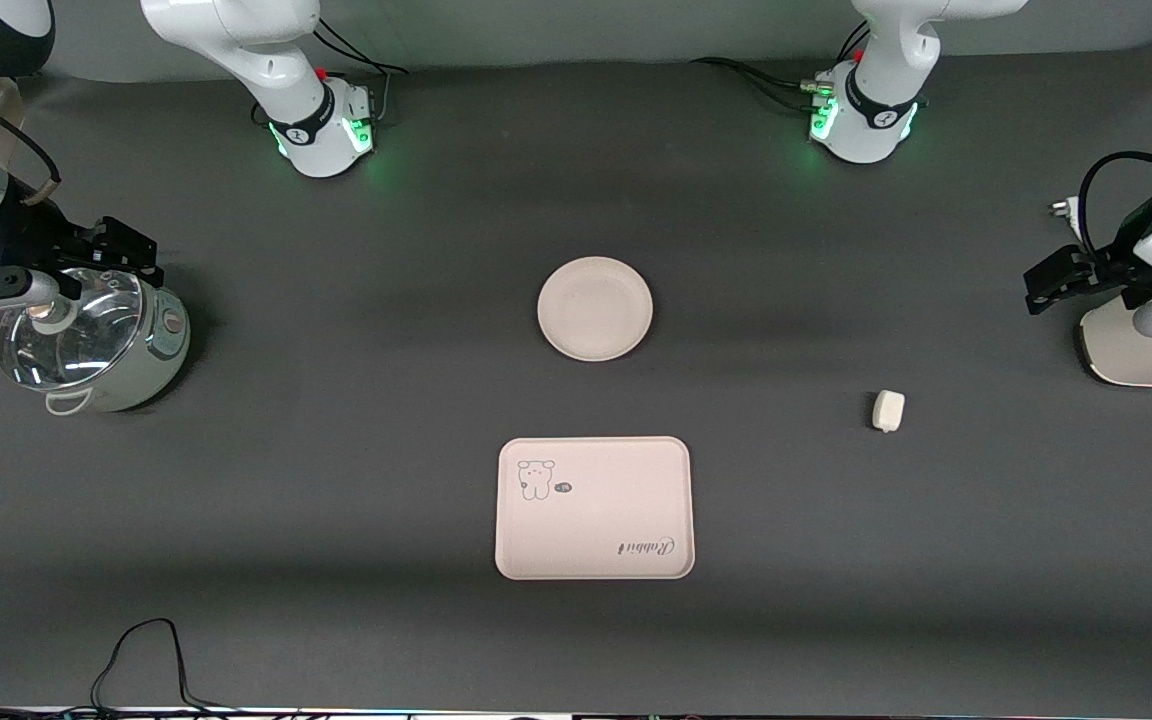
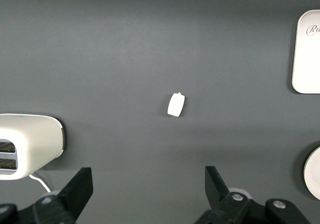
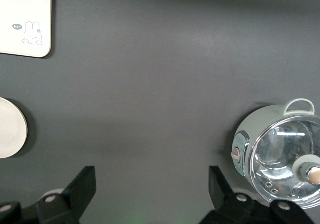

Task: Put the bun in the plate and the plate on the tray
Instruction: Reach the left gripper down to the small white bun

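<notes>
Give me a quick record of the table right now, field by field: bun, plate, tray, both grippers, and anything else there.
bun: on bare table, toward the left arm's end
plate: mid-table, nothing on it
tray: nearer the front camera than the plate, nothing on it
left gripper: open, over the toaster
right gripper: open, over the lidded pot
task progress: no step done yet
</notes>
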You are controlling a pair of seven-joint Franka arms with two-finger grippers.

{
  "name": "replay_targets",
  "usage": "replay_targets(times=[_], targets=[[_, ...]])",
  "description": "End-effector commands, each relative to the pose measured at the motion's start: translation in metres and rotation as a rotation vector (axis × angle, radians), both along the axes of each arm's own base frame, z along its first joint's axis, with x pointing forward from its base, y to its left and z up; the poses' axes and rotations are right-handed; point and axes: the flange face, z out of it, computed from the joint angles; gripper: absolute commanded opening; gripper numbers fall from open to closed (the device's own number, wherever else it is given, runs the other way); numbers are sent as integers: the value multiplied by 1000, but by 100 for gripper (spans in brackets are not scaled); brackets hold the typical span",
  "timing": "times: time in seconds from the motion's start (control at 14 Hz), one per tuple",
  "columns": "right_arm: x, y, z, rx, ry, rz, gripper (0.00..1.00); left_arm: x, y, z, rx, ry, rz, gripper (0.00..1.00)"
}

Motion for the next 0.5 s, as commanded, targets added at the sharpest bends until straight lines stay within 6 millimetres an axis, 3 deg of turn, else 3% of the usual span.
replay_targets(times=[0.0,0.43], targets=[[0,-10,-2,10,9,6,100,-3,1,13,11,-5,-18,100],[1,-8,-3,30,15,-12,100,-5,3,9,0,30,-4,100]])
